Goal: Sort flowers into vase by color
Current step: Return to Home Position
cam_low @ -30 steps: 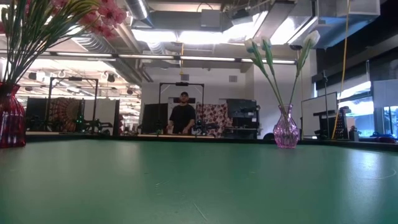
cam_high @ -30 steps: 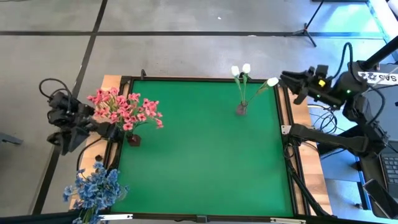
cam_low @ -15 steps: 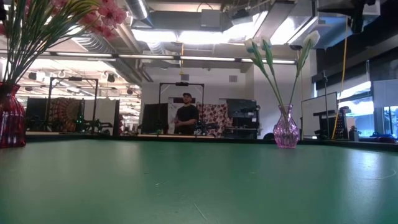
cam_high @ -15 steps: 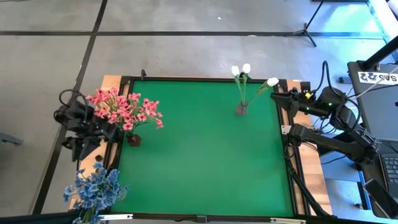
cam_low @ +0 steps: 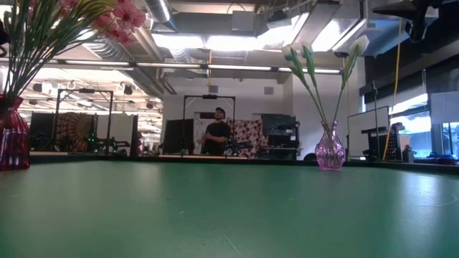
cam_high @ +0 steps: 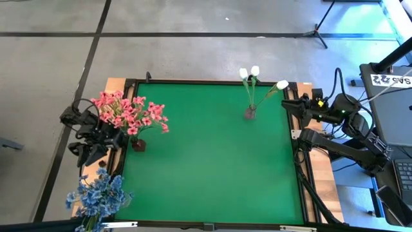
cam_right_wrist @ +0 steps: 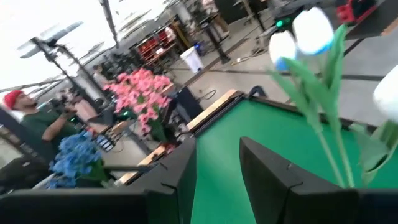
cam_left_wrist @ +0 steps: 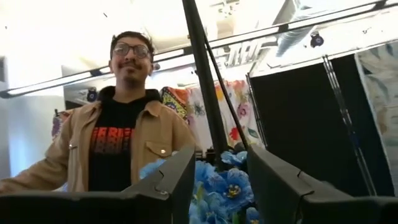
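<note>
Mat (cam_high: pixel 212 161) open in the middle; pink flowers (cam_high: pixel 129 113) block its left edge, tulips (cam_high: pixel 255 70) its far-right corner, blue flowers (cam_high: pixel 98 196) its near-left corner

The left gripper (cam_high: pixel 88 153) and right gripper (cam_high: pixel 288 103) moved nearer the table (cam_high: pixel 212 167).

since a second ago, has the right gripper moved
Yes. In the high view the right gripper slid from beside the rightmost white bud down the picture toward the vase.
</note>
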### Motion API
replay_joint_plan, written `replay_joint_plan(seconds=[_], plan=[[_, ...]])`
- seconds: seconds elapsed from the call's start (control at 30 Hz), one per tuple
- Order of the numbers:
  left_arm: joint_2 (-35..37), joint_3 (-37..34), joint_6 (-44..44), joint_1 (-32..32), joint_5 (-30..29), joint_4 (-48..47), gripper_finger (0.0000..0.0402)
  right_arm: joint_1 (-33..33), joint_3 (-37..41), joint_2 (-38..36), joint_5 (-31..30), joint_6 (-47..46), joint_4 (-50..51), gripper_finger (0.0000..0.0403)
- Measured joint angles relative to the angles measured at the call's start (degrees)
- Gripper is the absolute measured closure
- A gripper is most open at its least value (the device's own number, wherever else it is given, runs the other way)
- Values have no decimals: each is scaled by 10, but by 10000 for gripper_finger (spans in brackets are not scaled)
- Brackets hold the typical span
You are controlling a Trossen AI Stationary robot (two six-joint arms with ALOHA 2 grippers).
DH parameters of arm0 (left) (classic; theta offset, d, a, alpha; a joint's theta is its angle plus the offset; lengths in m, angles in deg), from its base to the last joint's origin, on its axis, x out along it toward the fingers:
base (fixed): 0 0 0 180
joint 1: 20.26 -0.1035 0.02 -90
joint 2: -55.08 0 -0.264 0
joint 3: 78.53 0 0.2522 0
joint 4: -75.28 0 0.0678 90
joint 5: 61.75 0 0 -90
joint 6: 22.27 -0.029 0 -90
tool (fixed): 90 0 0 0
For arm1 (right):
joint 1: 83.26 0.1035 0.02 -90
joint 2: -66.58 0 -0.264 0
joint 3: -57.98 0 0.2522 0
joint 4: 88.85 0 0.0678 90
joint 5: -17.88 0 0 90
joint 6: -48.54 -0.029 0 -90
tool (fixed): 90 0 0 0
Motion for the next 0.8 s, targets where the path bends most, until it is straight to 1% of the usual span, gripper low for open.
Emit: replay_joint_plan(seconds=[0.1,0.2,0.33,0.4,0.5,0.57,0.6,0.67,0.73,0.8], plan=[[0,0,-41,0,-2,-23,260,0,5,-9,15,-1,2,295],[0,0,-86,0,-17,-70,260,0,43,-21,37,-18,-34,324],[0,0,-117,0,-60,-126,260,0,130,-33,57,-41,-158,376],[0,0,-129,0,-74,-136,260,0,175,-33,50,-46,-228,395],[0,0,-137,0,-78,-154,260,0,236,-33,2,-45,-327,390],[0,0,-137,0,-78,-175,260,0,269,-33,-49,-44,-374,384],[0,0,-136,0,-78,-186,260,0,282,-33,-80,-44,-380,382],[0,0,-136,0,-77,-209,260,0,301,-33,-145,-44,-362,381],[0,0,-136,0,-78,-233,260,0,311,-33,-200,-45,-319,381],[0,0,-136,0,-80,-247,260,0,313,-33,-235,-45,-255,380]])
